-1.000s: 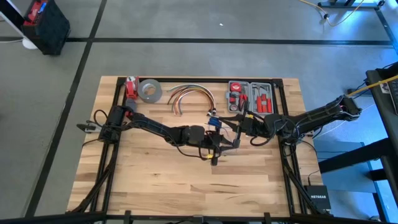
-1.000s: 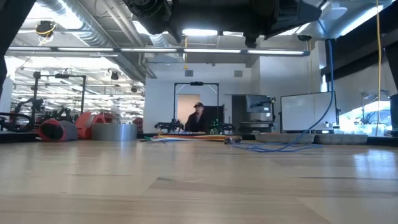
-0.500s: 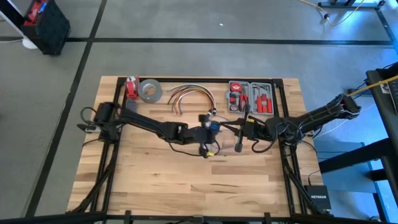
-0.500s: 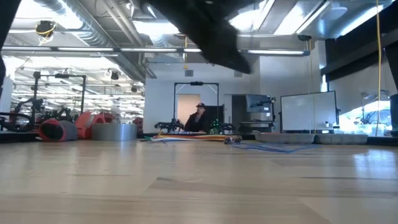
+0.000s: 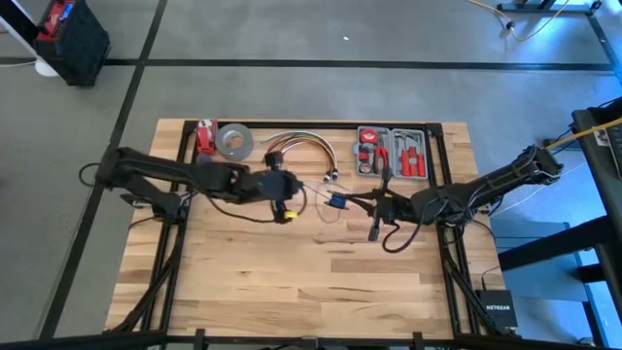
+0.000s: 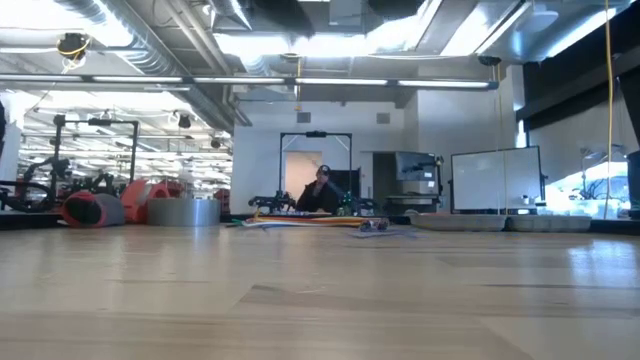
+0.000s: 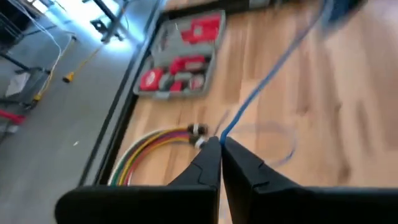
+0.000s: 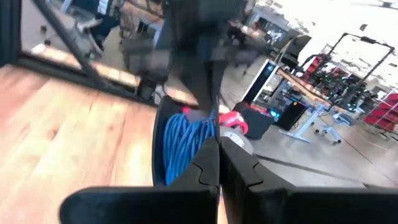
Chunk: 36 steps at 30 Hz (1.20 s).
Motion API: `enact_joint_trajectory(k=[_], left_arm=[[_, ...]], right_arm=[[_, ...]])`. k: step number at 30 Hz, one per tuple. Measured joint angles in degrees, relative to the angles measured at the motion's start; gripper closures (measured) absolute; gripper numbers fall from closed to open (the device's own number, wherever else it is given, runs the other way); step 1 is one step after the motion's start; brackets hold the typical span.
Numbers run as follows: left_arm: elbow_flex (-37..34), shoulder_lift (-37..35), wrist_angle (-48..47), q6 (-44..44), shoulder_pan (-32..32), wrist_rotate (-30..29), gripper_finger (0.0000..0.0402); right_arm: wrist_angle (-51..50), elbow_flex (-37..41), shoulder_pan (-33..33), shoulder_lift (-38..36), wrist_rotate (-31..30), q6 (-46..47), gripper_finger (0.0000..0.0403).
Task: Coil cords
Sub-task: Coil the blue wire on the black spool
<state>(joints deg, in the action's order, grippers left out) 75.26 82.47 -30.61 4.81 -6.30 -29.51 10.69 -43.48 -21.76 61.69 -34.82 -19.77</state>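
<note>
Since a second ago the left gripper [image 5: 289,190] has pulled back from mid-table toward the table's [image 5: 243,282] far left part, and now sits just in front of the cable bundle [image 5: 296,146]; the right gripper [image 5: 362,202] has barely shifted.

From above, a thin cord [image 5: 311,190] runs between the two grippers, with a small blue coil [image 5: 336,201] just left of the right gripper. The tool case [image 5: 393,152] lies open at the far edge, right of the bundle, with red-handled tools in both halves. A tape roll [image 5: 233,141] sits at the far left, a red object [image 5: 204,136] beside it.

At table height, only the left gripper shows, at the top. The tape roll [image 6: 183,211], the bundle [image 6: 300,222] and the flat case [image 6: 470,222] line the far edge, and a person [image 6: 322,190] sits in the room behind.

The left wrist camera shows its fingers [image 7: 239,163] pressed together, pinching the blue cord [image 7: 267,81], which runs taut away from the tips above the wood. Beyond lie the bundle [image 7: 149,152] and the open case [image 7: 183,62], red tools in its trays.

The right wrist camera shows its fingers [image 8: 236,162] closed together against the blue coil [image 8: 186,146], wound in several turns, apparently held at the tips. The dark shape past it is too blurred to tell.
</note>
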Motion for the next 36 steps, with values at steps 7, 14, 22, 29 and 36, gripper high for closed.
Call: enact_joint_trajectory(k=[7,14,22,29,36], left_arm=[[0.0,-2.5,9.2,-9.6,0.4,8.2,0.04],[0.0,1.9,16.8,-14.4,-1.0,13.4,0.0399],[0.0,8.7,28.7,-13.0,-3.0,13.6,0.0399],[0.0,14.2,35.6,-10.1,-2.7,12.3,0.0397],[0.2,16.3,35.3,-6.5,-2.4,5.8,0.0399]], right_arm=[[-0.7,0.0,1.4,3.8,-0.9,0.4,0.0402],[1.5,0.1,4.7,7.6,-5.5,2.5,0.0402],[5.4,0.2,4.6,8.1,-6.7,1.8,0.0402],[5.6,0.2,4.5,8.1,-6.3,3.1,0.0402],[12.0,0.4,4.6,8.2,-8.1,3.9,0.0402]])
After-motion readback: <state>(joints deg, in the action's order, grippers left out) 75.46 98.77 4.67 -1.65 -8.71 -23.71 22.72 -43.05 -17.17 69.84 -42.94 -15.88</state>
